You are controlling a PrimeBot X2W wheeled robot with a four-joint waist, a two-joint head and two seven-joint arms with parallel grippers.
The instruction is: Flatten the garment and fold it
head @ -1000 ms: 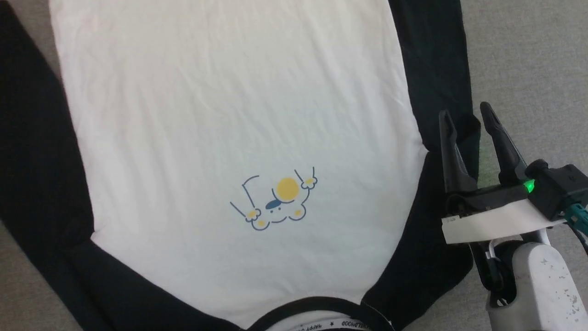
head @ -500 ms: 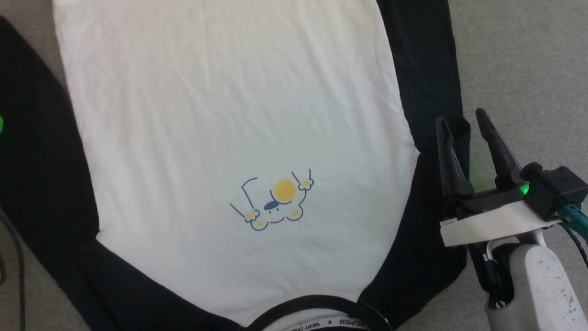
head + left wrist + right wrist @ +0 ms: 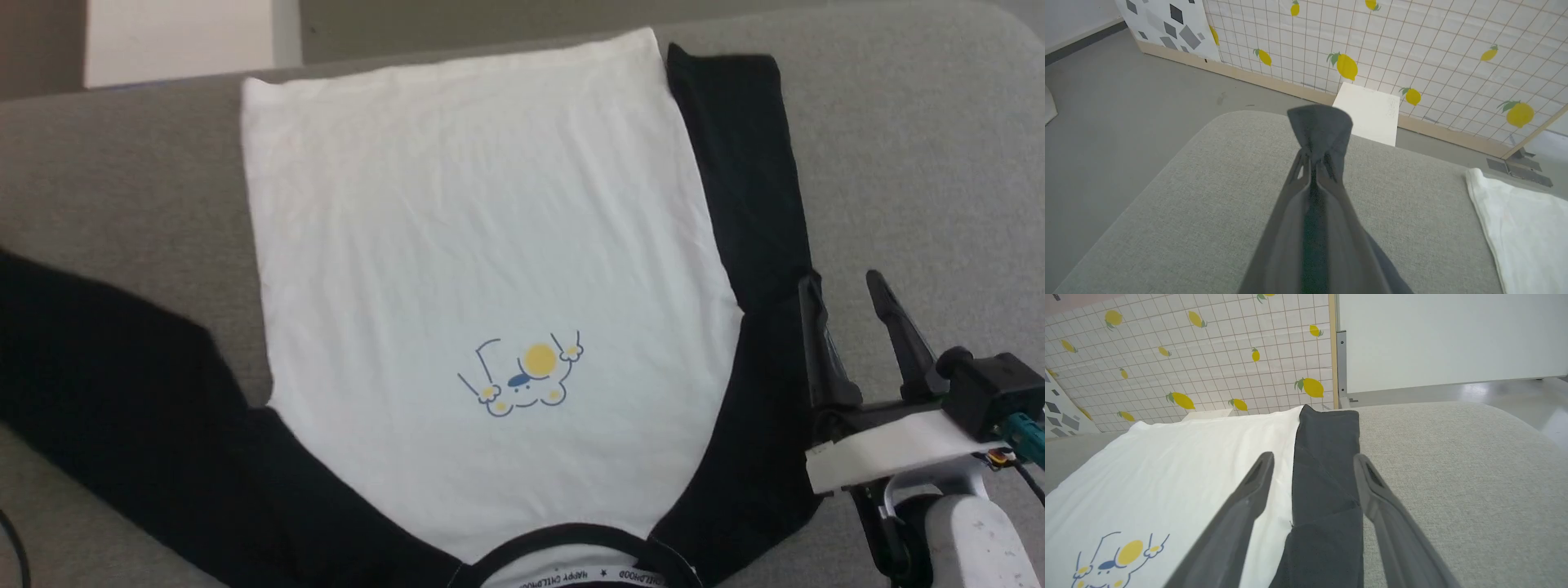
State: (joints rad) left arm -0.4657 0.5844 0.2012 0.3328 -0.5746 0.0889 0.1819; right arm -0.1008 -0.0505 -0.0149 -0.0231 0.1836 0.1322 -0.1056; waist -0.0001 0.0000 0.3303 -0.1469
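Grey cushion (image 3: pixel 898 163) carried the garment (image 3: pixel 490 245) face up and flat, collar nearest the robot. Left sleeve (image 3: pixel 122 367) splayed outward; right sleeve (image 3: pixel 735 163) lay along the body. Left gripper (image 3: pixel 1314 161) was pinched tight on black sleeve cloth. Right gripper (image 3: pixel 841 282) hovered with fingers spread over the right sleeve. Looked like sleeve-folding; next probably needs the sleeve carried across the white body. Neck tape (image 3: pixel 571 577) read "HAPPY CHILDHOOD".

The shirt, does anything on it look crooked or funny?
Yes, the sleeves don't match. The sleeve on the robot's right lies straight beside the white body, but the other sleeve sticks out sideways, its end pinched in the left gripper.
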